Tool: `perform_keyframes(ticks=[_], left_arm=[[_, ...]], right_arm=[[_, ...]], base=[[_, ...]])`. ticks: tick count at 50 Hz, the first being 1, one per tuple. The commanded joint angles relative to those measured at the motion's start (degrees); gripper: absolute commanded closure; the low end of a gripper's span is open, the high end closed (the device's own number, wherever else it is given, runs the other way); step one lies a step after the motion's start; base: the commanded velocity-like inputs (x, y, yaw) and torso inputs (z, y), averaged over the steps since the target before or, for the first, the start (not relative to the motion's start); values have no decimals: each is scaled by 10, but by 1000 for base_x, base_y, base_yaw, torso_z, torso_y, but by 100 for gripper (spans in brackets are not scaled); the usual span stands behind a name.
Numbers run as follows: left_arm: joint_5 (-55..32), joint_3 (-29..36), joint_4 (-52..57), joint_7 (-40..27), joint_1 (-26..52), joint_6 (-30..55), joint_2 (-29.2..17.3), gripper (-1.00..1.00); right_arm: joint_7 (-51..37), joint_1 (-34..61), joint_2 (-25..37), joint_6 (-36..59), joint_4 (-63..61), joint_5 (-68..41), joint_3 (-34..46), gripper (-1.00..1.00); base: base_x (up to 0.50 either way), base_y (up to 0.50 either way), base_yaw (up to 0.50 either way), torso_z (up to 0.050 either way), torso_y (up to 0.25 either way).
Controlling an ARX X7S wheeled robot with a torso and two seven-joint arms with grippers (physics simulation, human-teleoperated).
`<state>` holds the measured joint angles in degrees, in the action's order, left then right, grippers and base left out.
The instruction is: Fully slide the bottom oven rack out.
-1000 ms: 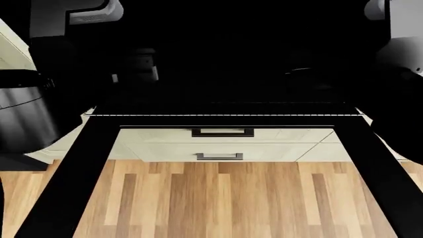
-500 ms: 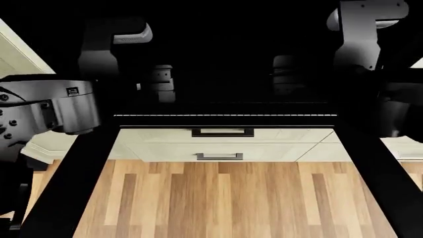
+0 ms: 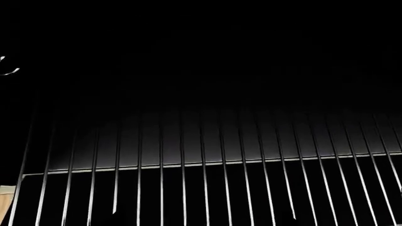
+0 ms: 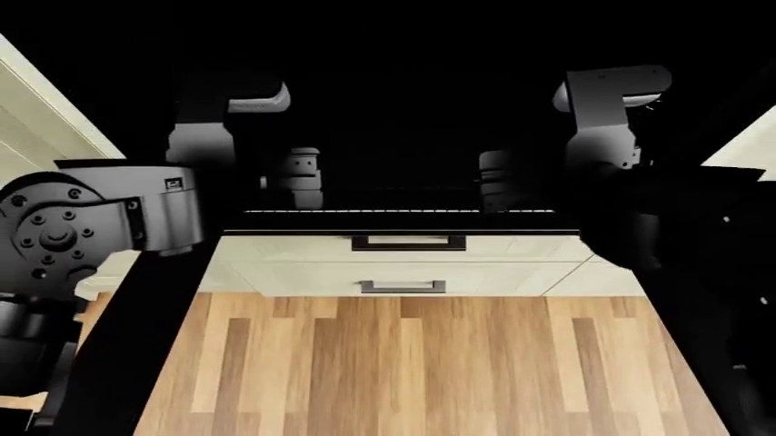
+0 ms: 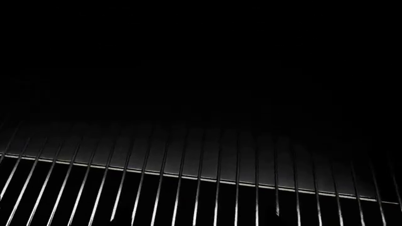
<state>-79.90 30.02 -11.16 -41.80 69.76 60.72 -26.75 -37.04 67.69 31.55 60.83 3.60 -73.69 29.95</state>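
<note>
In the head view the oven (image 4: 401, 54) is an all-black cavity, and its black-framed glass door (image 4: 127, 345) lies open toward me. The bottom oven rack shows as a pale front rail (image 4: 401, 211) at the cavity's mouth. Both wrist views look down on its thin parallel bars (image 3: 204, 141) (image 5: 201, 155) and a cross rail. My left gripper (image 4: 297, 182) and right gripper (image 4: 495, 186) hover just over the rail, apart from each other. In each wrist view the dark fingertips stand wide apart with bars between them, so the left gripper (image 3: 202, 219) and right gripper (image 5: 195, 217) are open and empty.
Through the door glass I see cream drawers with black bar handles (image 4: 409, 242) (image 4: 402, 287) and wood floor (image 4: 412, 363). Cream cabinets (image 4: 49, 109) flank the oven. My bulky left arm (image 4: 85, 227) and right arm (image 4: 655, 227) crowd the oven's sides.
Both arms have swung inward toward the oven's middle, and the grippers have come down close to the rack's front rail. Less of the rail's length shows now.
</note>
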Motion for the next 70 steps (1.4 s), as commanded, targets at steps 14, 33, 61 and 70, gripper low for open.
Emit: perform_keyframes(ticks=[14, 33, 61, 70], left_arm=[[54, 30, -51, 51, -22, -41, 11, -100], [-17, 20, 24, -25, -100, 9, -29, -100], [-166, 26, -13, -90, -145, 113, -46, -100], [-222, 10, 17, -132, -209, 105, -80, -100]], right_arm=[[62, -36, -16, -48, 55, 67, 49, -100], [-53, -139, 47, 30, -62, -70, 10, -100], [-225, -205, 110, 100, -94, -324, -2, -100], [-284, -246, 147, 70, -131, -417, -12, -100]], base=[[3, 0, 0, 0, -4], [1, 0, 0, 0, -13], [-5, 0, -2, 0, -13], [-3, 0, -2, 0, -15]])
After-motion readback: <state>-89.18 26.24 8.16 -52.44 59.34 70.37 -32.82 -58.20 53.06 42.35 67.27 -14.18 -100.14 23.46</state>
